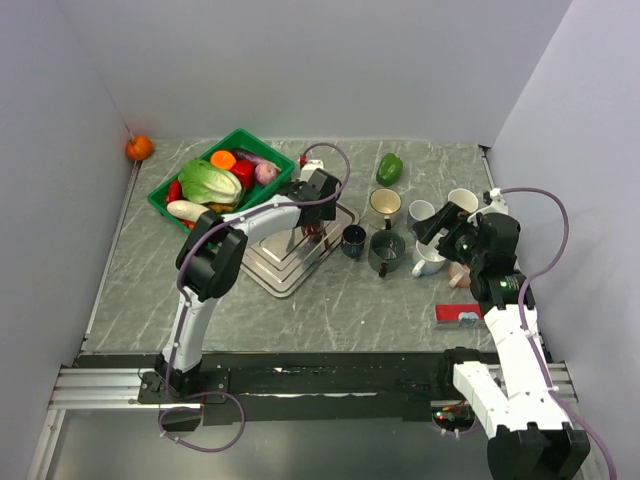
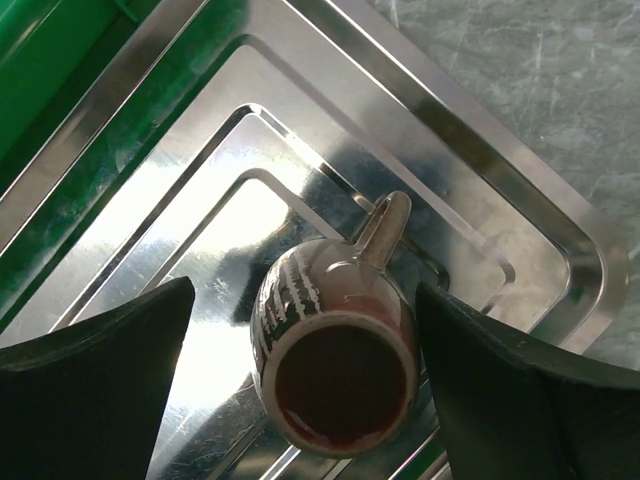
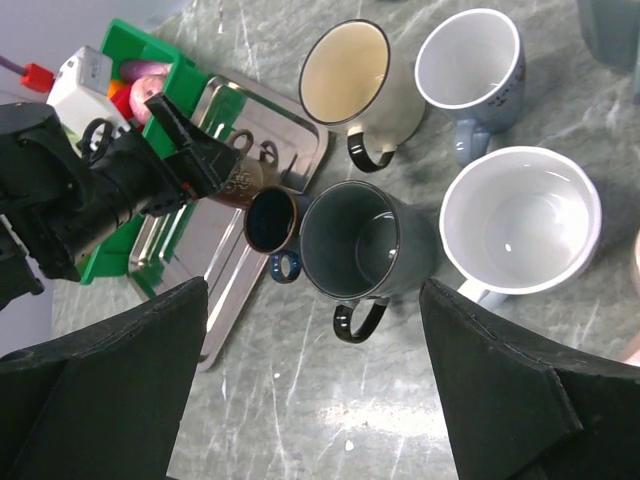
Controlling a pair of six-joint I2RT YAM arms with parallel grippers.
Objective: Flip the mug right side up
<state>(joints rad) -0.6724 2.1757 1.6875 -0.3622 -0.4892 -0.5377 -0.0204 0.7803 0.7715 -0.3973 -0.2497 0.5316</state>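
Marbled grey tabletop [image 1: 330, 305]; pale walls [image 1: 330, 60]; mug [image 2: 335, 350] on steel tray [image 2: 480, 170].

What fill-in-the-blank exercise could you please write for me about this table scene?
The brown mug sits on the metal ___. The jaws of the left gripper stand ___ on either side of it. The vegetables lie in a crate coloured ___.
Missing words: tray; open; green.

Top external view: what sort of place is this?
Probably a lab test cell, not a real kitchen: plain walls box in a marble-look table, with a green crate of vegetables, several mugs and a steel tray laid out.
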